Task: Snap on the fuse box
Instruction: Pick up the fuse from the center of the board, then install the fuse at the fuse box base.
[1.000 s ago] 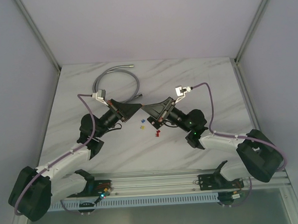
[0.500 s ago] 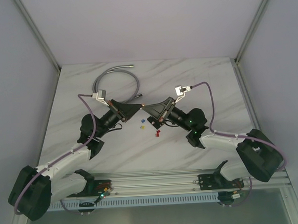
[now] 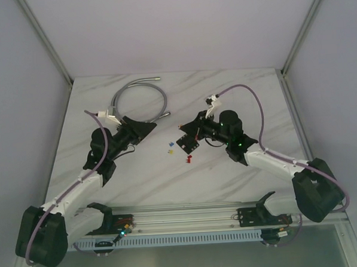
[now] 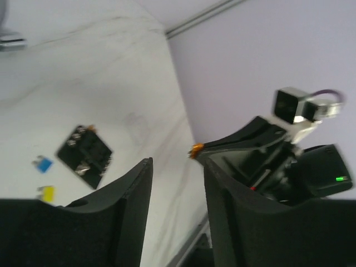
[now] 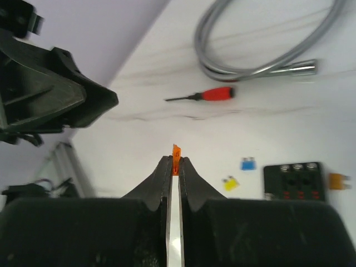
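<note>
Right end effector (image 5: pixel 174 162) clamped on orange fuse (image 5: pixel 176 152) at tips; left end effector (image 4: pixel 175 164) open, empty; fuse box (image 5: pixel 292 181) flat on worktop (image 5: pixel 278 125) near right end effector.

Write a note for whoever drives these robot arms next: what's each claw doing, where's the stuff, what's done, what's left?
Left gripper: open, empty.
Right gripper: shut on a tiny orange plastic fuse, held off the white marbled table.
Small black square plastic fuse box: flat on the table near the right gripper, untouched.
Done: orange fuse gripped.
Left: probably seat it in the box; a blue fuse and a yellow fuse lie loose beside it.
</note>
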Controlling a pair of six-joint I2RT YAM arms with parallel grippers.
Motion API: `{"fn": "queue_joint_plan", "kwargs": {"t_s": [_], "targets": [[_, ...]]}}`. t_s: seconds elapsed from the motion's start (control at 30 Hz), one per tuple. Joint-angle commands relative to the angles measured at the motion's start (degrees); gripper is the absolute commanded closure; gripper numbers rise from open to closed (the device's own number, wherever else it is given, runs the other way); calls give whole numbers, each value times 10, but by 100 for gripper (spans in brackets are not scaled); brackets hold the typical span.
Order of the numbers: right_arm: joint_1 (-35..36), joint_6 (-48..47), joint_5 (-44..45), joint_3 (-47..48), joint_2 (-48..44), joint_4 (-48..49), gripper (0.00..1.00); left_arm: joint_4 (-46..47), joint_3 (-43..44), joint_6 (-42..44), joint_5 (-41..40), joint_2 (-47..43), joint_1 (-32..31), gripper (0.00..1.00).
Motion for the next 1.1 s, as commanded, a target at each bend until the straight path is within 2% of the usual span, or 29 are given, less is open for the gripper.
{"fn": "queue_joint_plan", "kwargs": {"t_s": [0.0,0.23,0.63,1.07], "targets": [[-4,-169,49,61,0,-201,100,-109,37,91,34,14,23,45],[-4,-297,133,119,48,-310,100,-188,76,168,42,72,38,25],[-4,-389,158,194,166,-349,100,-257,140,233,60,174,38,0],[0,-433,152,244,239,-367,100,-292,161,250,51,234,38,0]]}}
